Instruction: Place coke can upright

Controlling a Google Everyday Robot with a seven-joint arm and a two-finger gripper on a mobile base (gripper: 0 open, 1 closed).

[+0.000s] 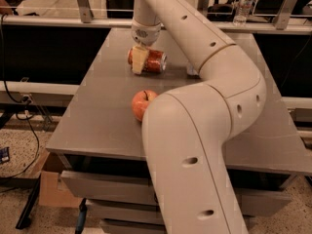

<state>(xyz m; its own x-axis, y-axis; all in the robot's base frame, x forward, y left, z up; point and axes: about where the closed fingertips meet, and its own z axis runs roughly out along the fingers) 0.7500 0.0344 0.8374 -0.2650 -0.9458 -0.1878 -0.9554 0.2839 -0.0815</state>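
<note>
The coke can [152, 61] is red with a silver end and lies on its side at the back middle of the grey table [92, 116]. My gripper [139, 60] comes down from above onto the can's left part. One cream finger [139, 62] crosses the can's front; the other is hidden behind it. The jaws are closing on the can, which still rests on the table.
A red-orange apple [142, 104] sits nearer the front, partly behind my arm. A clear plastic bottle [191, 70] lies right of the can, mostly hidden by the arm. Another bottle [242, 6] stands on the far ledge. A cardboard box [48, 186] is on the floor at left.
</note>
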